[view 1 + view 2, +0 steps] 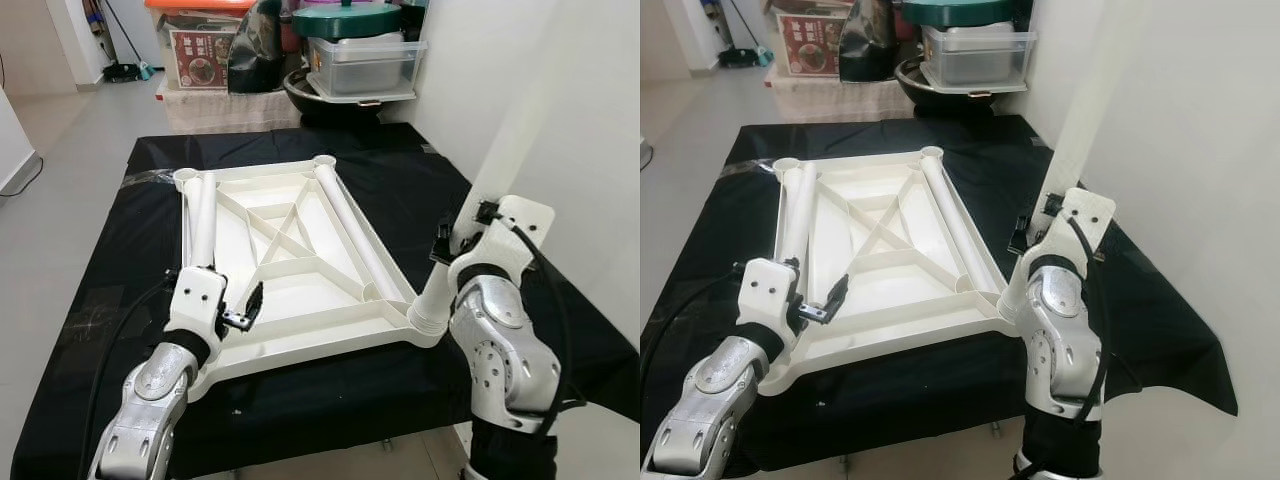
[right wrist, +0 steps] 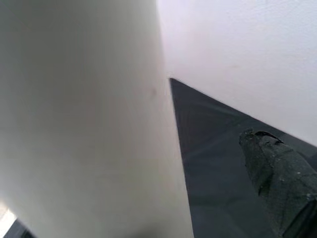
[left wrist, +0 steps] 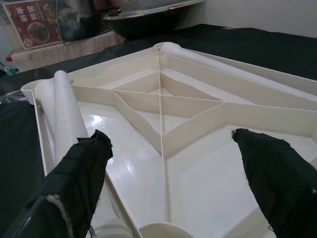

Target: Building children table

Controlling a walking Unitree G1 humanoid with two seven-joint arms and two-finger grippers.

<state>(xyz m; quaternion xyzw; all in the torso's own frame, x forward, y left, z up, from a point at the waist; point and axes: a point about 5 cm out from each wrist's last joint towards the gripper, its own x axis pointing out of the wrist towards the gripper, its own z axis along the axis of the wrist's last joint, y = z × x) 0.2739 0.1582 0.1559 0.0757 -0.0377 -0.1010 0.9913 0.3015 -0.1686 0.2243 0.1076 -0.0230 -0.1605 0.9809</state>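
Observation:
The white table top (image 1: 290, 290) lies upside down on a black-covered table (image 1: 400, 170). Three white legs lie flat inside it, two along its left edge (image 1: 203, 215) and one along its right edge (image 1: 350, 225). A fourth leg (image 1: 500, 130) stands up out of the near right corner socket (image 1: 430, 318). My right gripper (image 1: 462, 232) is around this leg a little above the socket, and in the right wrist view one finger (image 2: 277, 183) stands apart from the leg (image 2: 84, 124). My left gripper (image 3: 173, 153) hovers open over the near left corner.
At the far end of the table stand plastic storage boxes (image 1: 365, 65), a black pan (image 1: 325, 100) and a printed carton (image 1: 200, 55). A white wall (image 1: 590, 150) runs close along the right side. Open floor (image 1: 70, 170) lies to the left.

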